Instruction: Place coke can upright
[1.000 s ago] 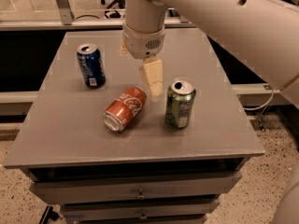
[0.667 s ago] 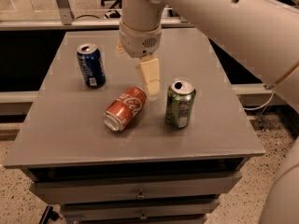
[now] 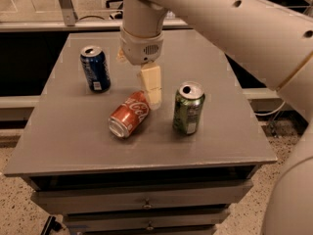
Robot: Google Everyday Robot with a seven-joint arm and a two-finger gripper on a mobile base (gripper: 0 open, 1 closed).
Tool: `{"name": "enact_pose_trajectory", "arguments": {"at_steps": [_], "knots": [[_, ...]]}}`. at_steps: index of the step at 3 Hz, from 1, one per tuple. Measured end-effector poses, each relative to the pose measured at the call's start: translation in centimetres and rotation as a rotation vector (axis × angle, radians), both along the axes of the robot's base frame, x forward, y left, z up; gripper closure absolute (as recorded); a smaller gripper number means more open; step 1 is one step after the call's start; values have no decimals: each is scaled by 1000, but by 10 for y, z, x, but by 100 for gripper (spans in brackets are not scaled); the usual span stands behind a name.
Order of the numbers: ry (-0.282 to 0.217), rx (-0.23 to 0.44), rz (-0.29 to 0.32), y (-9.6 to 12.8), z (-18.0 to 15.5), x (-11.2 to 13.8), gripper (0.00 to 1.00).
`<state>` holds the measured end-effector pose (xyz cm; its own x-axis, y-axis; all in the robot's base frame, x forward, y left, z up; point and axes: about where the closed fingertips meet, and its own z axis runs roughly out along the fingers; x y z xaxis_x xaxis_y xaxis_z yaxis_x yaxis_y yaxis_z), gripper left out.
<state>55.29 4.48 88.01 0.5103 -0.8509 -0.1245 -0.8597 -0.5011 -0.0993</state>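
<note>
Red-orange aluminium marks the coke can, which is seen lying on its side on the grey table, not upright. Its silver end is turned toward the camera and slightly leftward, and its far end is pointed away and to the right. White "Coca-Cola" script is read along the upper flank of the can, running along its length.

The gripper is held over the far end of the coke can, with a cream, blocky tip reaching down to that end's right edge. Whether the coke can is touched by it cannot be told. The pincer is released; nothing is seen lifted by it. Above the gripper a round cream wrist housing with a small grille is seen, and from it the thick cream arm is carried up and off to the right of the coke can.

Just to the right of the coke can, and apart from it, a green can is stood upright, its silver top opened; a pale label patch is seen low on its side, but the writing cannot be read. Further off, behind and to the left of the coke can, a blue can is stood upright, with a white patch near its base whose print cannot be read.

Below the coke can, under the tabletop, grey drawers with small knobs are seen.
</note>
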Motion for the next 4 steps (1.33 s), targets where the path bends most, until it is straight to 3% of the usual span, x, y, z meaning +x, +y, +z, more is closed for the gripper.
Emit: {"name": "enact_pose_trajectory", "arguments": {"at_steps": [4], "knots": [[131, 58, 79, -4, -18, 1, 0]]}}
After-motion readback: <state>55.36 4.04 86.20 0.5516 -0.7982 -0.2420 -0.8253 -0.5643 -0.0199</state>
